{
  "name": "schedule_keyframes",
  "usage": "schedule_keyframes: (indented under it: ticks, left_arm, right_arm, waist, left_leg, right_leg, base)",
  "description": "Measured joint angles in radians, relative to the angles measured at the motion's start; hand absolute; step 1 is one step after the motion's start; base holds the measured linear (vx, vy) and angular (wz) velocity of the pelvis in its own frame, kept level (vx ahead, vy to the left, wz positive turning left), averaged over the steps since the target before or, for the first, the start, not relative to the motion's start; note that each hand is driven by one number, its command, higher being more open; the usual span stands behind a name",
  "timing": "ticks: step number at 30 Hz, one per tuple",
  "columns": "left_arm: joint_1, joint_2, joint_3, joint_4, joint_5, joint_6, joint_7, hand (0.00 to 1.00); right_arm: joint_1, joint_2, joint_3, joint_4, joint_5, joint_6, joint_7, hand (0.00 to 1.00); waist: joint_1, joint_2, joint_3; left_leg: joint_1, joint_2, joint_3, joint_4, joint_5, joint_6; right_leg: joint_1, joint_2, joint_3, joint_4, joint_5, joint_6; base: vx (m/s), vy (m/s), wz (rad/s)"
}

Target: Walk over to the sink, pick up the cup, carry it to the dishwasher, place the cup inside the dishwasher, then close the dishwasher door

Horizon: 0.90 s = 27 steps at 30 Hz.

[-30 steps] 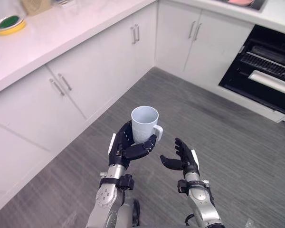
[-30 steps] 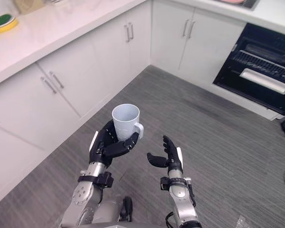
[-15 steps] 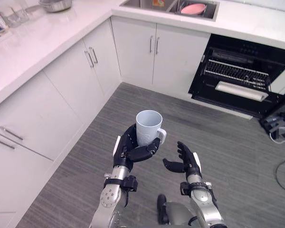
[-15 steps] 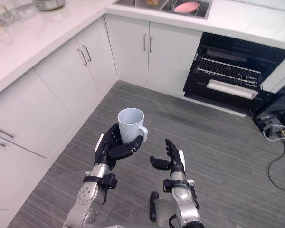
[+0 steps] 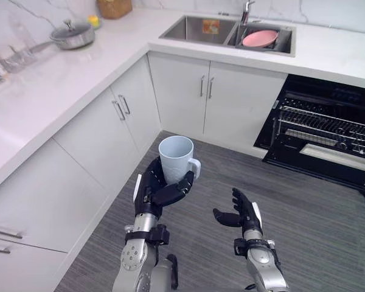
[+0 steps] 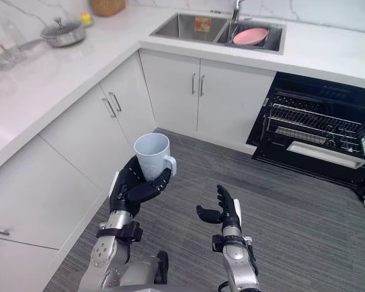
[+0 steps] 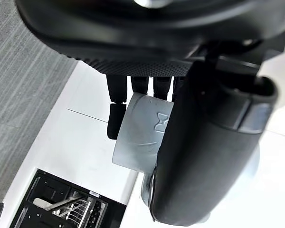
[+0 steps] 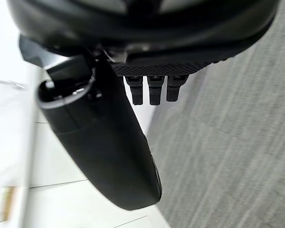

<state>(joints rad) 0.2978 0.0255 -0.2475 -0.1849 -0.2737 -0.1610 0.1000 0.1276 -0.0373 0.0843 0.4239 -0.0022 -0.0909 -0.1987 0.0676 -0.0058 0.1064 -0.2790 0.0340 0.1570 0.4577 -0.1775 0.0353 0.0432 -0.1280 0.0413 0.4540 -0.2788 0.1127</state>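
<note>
Above the grey plank-patterned floor point(image 5: 304, 207), the left hand point(image 5: 161, 188) is holding a pale blue-white ceramic cup point(image 5: 175, 159) upright, with the open mouth facing up and the handle pointing toward the robot's right. The fingers point(image 7: 116, 111) and thumb are curling round the lower wall of the cup, clamping it from both sides. The right hand point(image 5: 243, 213) is hovering just beside the left hand and slightly lower; its fingers are relaxed and apart from the thumb, and it is gripping nothing.

Ahead and to the right, the black dishwasher point(image 5: 325, 121) is standing open under the white stone countertop point(image 5: 61, 79), its wire racks exposed and its door point(image 5: 316, 167) lying lowered toward the floor. The cup is well apart from it. The stainless-steel double sink point(image 5: 201, 29) is sitting in the countertop above white cabinet doors point(image 5: 231, 103), with a pink dish point(image 5: 260, 38) lying in its right-hand basin. A lidded metal pan point(image 5: 73, 36) is resting on the countertop at the far left.
</note>
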Motion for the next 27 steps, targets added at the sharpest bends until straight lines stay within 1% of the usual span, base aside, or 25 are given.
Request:
schedule_keyframes:
  ticks: [1, 2, 3, 4, 5, 6, 7, 8, 9, 10, 11, 12, 13, 14, 15, 16, 17, 18, 19, 20, 21, 22, 24, 26, 27]
  left_arm:
    - [0.001, 0.024, -0.003, 0.001, 0.0, 0.004, 0.004, 0.3]
    - [0.008, 0.039, -0.008, 0.001, 0.0, 0.005, 0.007, 0.3]
    - [0.012, 0.039, -0.009, -0.001, 0.0, 0.004, 0.008, 0.3]
    - [0.012, 0.038, -0.016, -0.008, 0.0, 0.004, 0.01, 0.3]
    - [0.012, 0.037, -0.025, -0.022, 0.0, 0.003, 0.01, 0.3]
    - [0.012, 0.037, -0.029, -0.03, 0.0, 0.003, 0.01, 0.3]
    - [0.012, 0.037, -0.036, -0.044, 0.0, 0.003, 0.01, 0.3]
    - [0.012, 0.037, -0.038, -0.047, 0.0, 0.003, 0.009, 0.3]
    - [0.008, 0.037, -0.039, -0.048, 0.0, 0.001, 0.009, 0.3]
    - [0.004, 0.037, -0.039, -0.047, 0.0, 0.001, 0.009, 0.3]
    - [0.002, 0.037, -0.039, -0.045, 0.001, -0.002, 0.009, 0.3]
    - [-0.001, 0.036, -0.036, -0.038, 0.001, -0.002, 0.009, 0.3]
    - [-0.007, 0.021, -0.039, -0.014, 0.002, -0.003, 0.007, 0.3]
    - [-0.007, -0.009, -0.033, 0.009, 0.006, -0.001, 0.01, 0.3]
    - [-0.009, -0.017, -0.027, 0.014, 0.013, 0.0, 0.012, 0.3]
    - [-0.01, -0.032, -0.014, 0.025, 0.021, 0.003, 0.012, 0.3]
    - [-0.003, -0.044, 0.0, 0.027, 0.021, 0.003, 0.013, 0.3]
    - [0.001, -0.046, 0.005, 0.023, 0.021, 0.003, 0.013, 0.3]
    - [0.007, -0.049, 0.006, 0.01, 0.021, -0.002, 0.012, 0.3]
    - [0.019, -0.052, 0.007, -0.015, 0.021, -0.004, 0.009, 0.3]
    - [0.025, -0.053, 0.007, -0.025, 0.021, -0.008, 0.008, 0.3]
    - [0.035, -0.056, 0.008, -0.04, 0.021, -0.01, 0.008, 0.3]
    - [0.053, -0.064, 0.02, -0.042, 0.02, -0.011, 0.007, 0.3]
    - [0.071, -0.067, 0.035, -0.042, 0.02, -0.01, 0.008, 0.3]
    - [0.076, -0.067, 0.045, -0.042, 0.02, -0.009, 0.01, 0.3]
  right_arm:
    - [0.001, 0.019, 0.001, 0.0, -0.001, 0.0, 0.002, 0.9]
    - [0.005, 0.03, 0.006, 0.0, -0.001, 0.0, 0.004, 0.9]
    - [0.005, 0.033, 0.01, -0.001, -0.001, 0.0, 0.005, 0.9]
    - [0.005, 0.042, 0.015, -0.013, -0.001, 0.0, 0.006, 0.9]
    - [0.007, 0.049, 0.02, -0.039, -0.001, 0.0, 0.007, 0.9]
    - [0.007, 0.053, 0.021, -0.054, -0.001, 0.0, 0.009, 0.9]
    - [0.008, 0.063, 0.022, -0.078, -0.001, 0.0, 0.014, 0.9]
    - [0.007, 0.066, 0.022, -0.086, -0.001, 0.0, 0.016, 0.9]
    - [0.004, 0.068, 0.025, -0.095, -0.001, 0.0, 0.017, 0.9]
    - [0.003, 0.064, 0.03, -0.101, -0.001, 0.0, 0.016, 0.9]
    - [0.005, 0.059, 0.034, -0.111, -0.001, 0.0, 0.014, 0.9]
    - [0.01, 0.053, 0.037, -0.119, -0.001, 0.0, 0.012, 0.9]
    - [0.01, 0.038, 0.037, -0.12, -0.001, 0.0, 0.009, 0.9]
    - [0.017, 0.015, 0.037, -0.15, -0.001, 0.0, 0.002, 0.9]
    - [0.026, 0.012, 0.036, -0.167, -0.001, 0.0, 0.001, 0.9]
    - [0.055, 0.013, 0.038, -0.21, 0.0, 0.001, -0.001, 0.9]
    - [0.096, 0.013, 0.042, -0.272, 0.0, 0.0, -0.003, 0.9]
    - [0.117, 0.014, 0.045, -0.312, 0.0, -0.001, -0.006, 0.9]
    - [0.14, 0.014, 0.047, -0.382, 0.0, -0.012, -0.016, 0.9]
    - [0.142, 0.015, 0.048, -0.429, 0.0, -0.03, -0.022, 0.9]
    - [0.14, 0.015, 0.049, -0.446, 0.0, -0.038, -0.022, 0.9]
    - [0.136, 0.017, 0.049, -0.467, 0.0, -0.051, -0.024, 0.9]
    - [0.129, 0.018, 0.05, -0.473, 0.006, -0.054, -0.028, 0.9]
    - [0.129, 0.02, 0.049, -0.472, 0.01, -0.053, -0.03, 0.9]
    - [0.121, 0.018, 0.046, -0.468, 0.01, -0.053, -0.04, 0.9]
  waist:
    - [-0.011, -0.013, 0.008]
    - [-0.027, -0.017, 0.007]
    - [-0.03, -0.017, 0.007]
    - [-0.033, -0.017, 0.006]
    - [-0.033, -0.017, 0.006]
    - [-0.033, -0.016, 0.006]
    - [-0.035, -0.013, 0.005]
    - [-0.039, -0.011, 0.004]
    - [-0.051, -0.017, -0.002]
    - [-0.059, -0.023, -0.007]
    - [-0.066, -0.041, -0.019]
    - [-0.077, -0.039, -0.019]
    - [-0.08, 0.0, -0.023]
    - [-0.082, 0.041, -0.031]
    - [-0.082, 0.047, -0.029]
    - [-0.081, 0.049, -0.026]
    - [-0.08, 0.051, -0.021]
    - [-0.078, 0.052, -0.02]
    - [-0.068, 0.056, -0.022]
    - [-0.057, 0.061, -0.026]
    - [-0.05, 0.06, -0.027]
    - [-0.037, 0.062, -0.028]
    - [-0.012, 0.055, -0.024]
    - [-0.01, 0.053, -0.023]
    - [-0.003, 0.052, -0.024]
  left_leg:
    - [0.061, -0.011, 0.019, -0.018, -0.03, 0.01]
    - [0.123, -0.014, 0.033, -0.027, -0.06, 0.016]
    - [0.154, -0.013, 0.041, -0.039, -0.072, 0.017]
    - [0.208, -0.008, 0.055, -0.061, -0.092, 0.017]
    - [0.245, 0.0, 0.069, -0.076, -0.116, 0.017]
    - [0.26, 0.007, 0.077, -0.078, -0.131, 0.016]
    - [0.288, 0.023, 0.09, -0.083, -0.149, -0.005]
    - [0.301, 0.028, 0.094, -0.093, -0.155, -0.012]
    - [0.335, 0.03, 0.097, -0.124, -0.162, -0.029]
    - [0.36, 0.028, 0.098, -0.152, -0.164, -0.041]
    - [0.392, 0.022, 0.094, -0.178, -0.173, -0.063]
    - [0.405, 0.022, 0.08, -0.186, -0.182, -0.076]
    - [0.418, 0.05, 0.07, -0.188, -0.193, -0.089]
    - [0.423, 0.088, 0.047, -0.159, -0.184, -0.103]
    - [0.42, 0.097, 0.038, -0.128, -0.175, -0.114]
    - [0.398, 0.123, 0.028, -0.004, -0.141, -0.13]
    - [0.351, 0.157, 0.017, 0.19, -0.07, -0.126]
    - [0.318, 0.171, 0.014, 0.293, -0.042, -0.128]
    - [0.243, 0.199, 0.024, 0.458, -0.058, -0.123]
    - [0.157, 0.22, 0.029, 0.538, -0.082, -0.109]
    - [0.12, 0.227, 0.033, 0.545, -0.097, -0.099]
    - [0.061, 0.232, 0.033, 0.515, -0.118, -0.072]
    - [0.007, 0.219, 0.019, 0.395, -0.139, -0.067]
    - [-0.027, 0.168, -0.044, 0.245, -0.143, -0.067]
    - [-0.038, 0.097, -0.132, 0.063, -0.1, -0.085]
  right_leg:
    - [-0.092, -0.025, 0.006, 0.245, 0.027, 0.063]
    - [-0.165, -0.033, 0.003, 0.423, 0.021, 0.052]
    - [-0.197, -0.033, -0.005, 0.473, 0.014, 0.04]
    - [-0.257, -0.031, -0.035, 0.516, 0.001, 0.016]
    - [-0.32, -0.024, -0.075, 0.515, -0.014, -0.01]
    - [-0.351, -0.017, -0.094, 0.503, -0.022, -0.022]
    - [-0.401, -0.002, -0.138, 0.442, -0.031, -0.043]
    - [-0.418, 0.002, -0.162, 0.389, -0.031, -0.049]
    - [-0.438, 0.013, -0.196, 0.259, -0.018, -0.062]
    - [-0.442, 0.026, -0.203, 0.138, 0.018, -0.082]
    - [-0.435, 0.046, -0.201, 0.006, 0.161, -0.115]
    - [-0.419, 0.051, -0.201, -0.009, 0.229, -0.157]
    - [-0.404, 0.073, -0.217, -0.002, 0.218, -0.157]
    - [-0.382, 0.109, -0.23, -0.008, 0.181, -0.177]
    - [-0.365, 0.117, -0.236, -0.013, 0.17, -0.184]
    - [-0.303, 0.135, -0.241, -0.042, 0.156, -0.193]
    - [-0.212, 0.149, -0.24, -0.095, 0.151, -0.198]
    - [-0.169, 0.152, -0.237, -0.125, 0.147, -0.2]
    - [-0.099, 0.16, -0.226, -0.18, 0.138, -0.195]
    - [-0.058, 0.168, -0.212, -0.221, 0.135, -0.194]
    - [-0.043, 0.169, -0.204, -0.237, 0.133, -0.192]
    - [-0.018, 0.168, -0.185, -0.258, 0.123, -0.186]
    - [0.01, 0.158, -0.146, -0.261, 0.094, -0.18]
    - [0.035, 0.134, -0.119, -0.252, 0.061, -0.155]
    - [0.033, 0.097, -0.081, -0.21, 0.014, -0.112]
  base:
    - [0.35, 0.175, -0.37]
    - [0.35, 0.152, -0.34]
    - [0.36, 0.119, -0.36]
    - [0.34, 0.079, -0.42]
    - [0.34, 0.055, -0.42]
    - [0.34, 0.004, -0.42]
    - [0.28, -0.02, -0.31]
    - [0.37, -0.035, -0.24]
    - [0.41, -0.048, -0.07]
    - [0.55, -0.069, 0.01]
    - [0.52, -0.075, 0.15]
    - [0.55, -0.064, 0.13]
    - [0.66, -0.097, 0.02]
    - [0.54, -0.077, -0.09]
    - [0.63, -0.147, -0.07]
    - [0.51, -0.121, 0.03]
    - [0.59, -0.124, 0.04]
    - [0.44, -0.042, -0.03]
    - [0.3, -0.003, -0.16]
    - [0.34, 0.023, -0.26]
    - [0.29, 0.057, -0.34]
    - [0.33, 0.102, -0.46]
    - [0.27, 0.143, -0.49]
    - [0.31, 0.258, -0.42]
    - [0.26, 0.246, -0.44]
